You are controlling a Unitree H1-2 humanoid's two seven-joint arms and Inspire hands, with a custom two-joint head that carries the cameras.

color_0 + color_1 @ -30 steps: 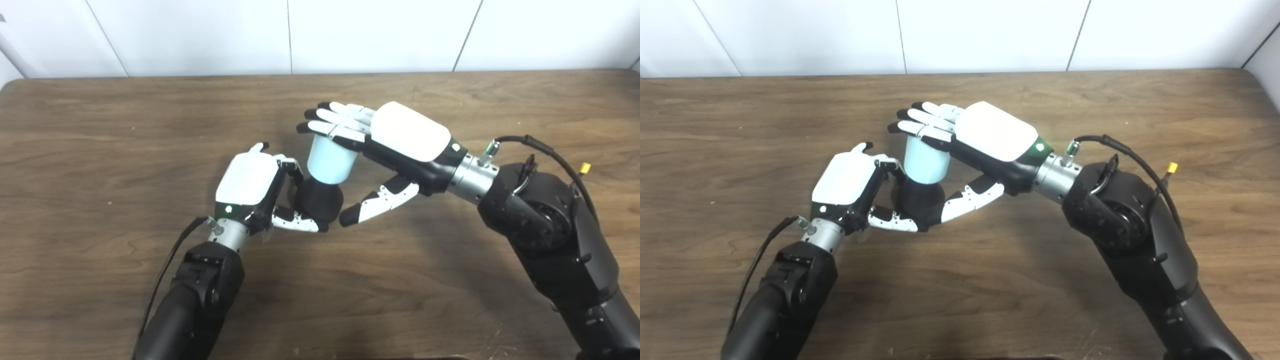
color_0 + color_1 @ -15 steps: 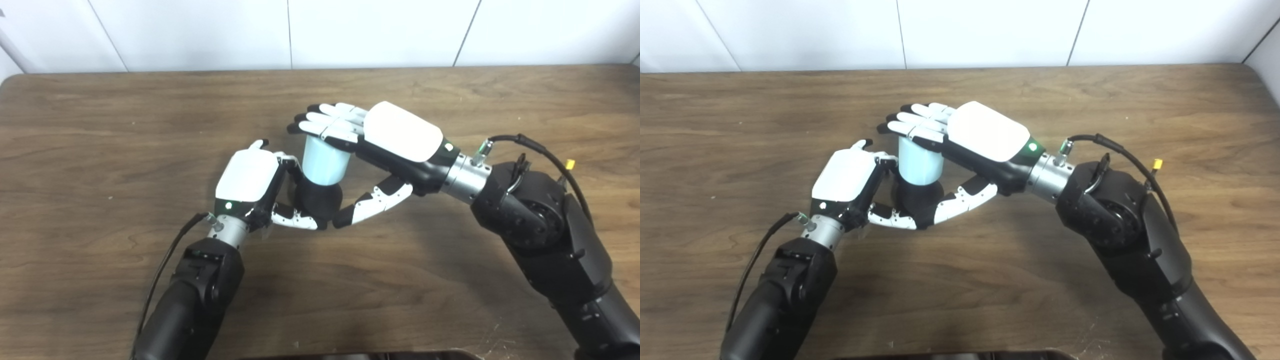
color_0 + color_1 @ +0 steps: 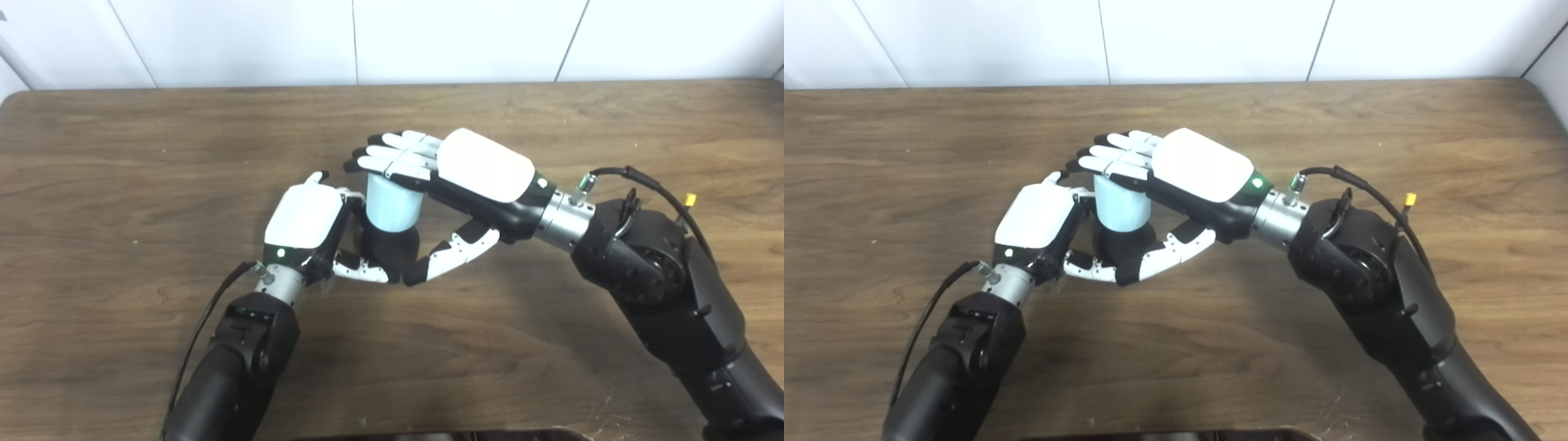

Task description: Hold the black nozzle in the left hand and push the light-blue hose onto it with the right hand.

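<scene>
Left hand point(image 3: 306, 220) curled around one black rounded plastic nozzle point(image 3: 387, 250), thumb under it. Right hand point(image 3: 453, 177) mostly open: fingers point(image 3: 386, 160) flat on top of one light-blue cylindrical hose point(image 3: 392, 205), thumb touching the nozzle at 4 o'clock. Hose sits on the nozzle at 12 o'clock, mid brown wooden worktop point(image 3: 122, 153). Right eye view shows the worktop's right corner; left eye view its left.

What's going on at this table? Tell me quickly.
A humanoid robot is fitting a light-blue hose onto a black nozzle. Its left hand grips the nozzle just above the wooden table. The right hand lies flat across the hose's top, fingers extended, pressing down. The hose sits on the nozzle.
</scene>
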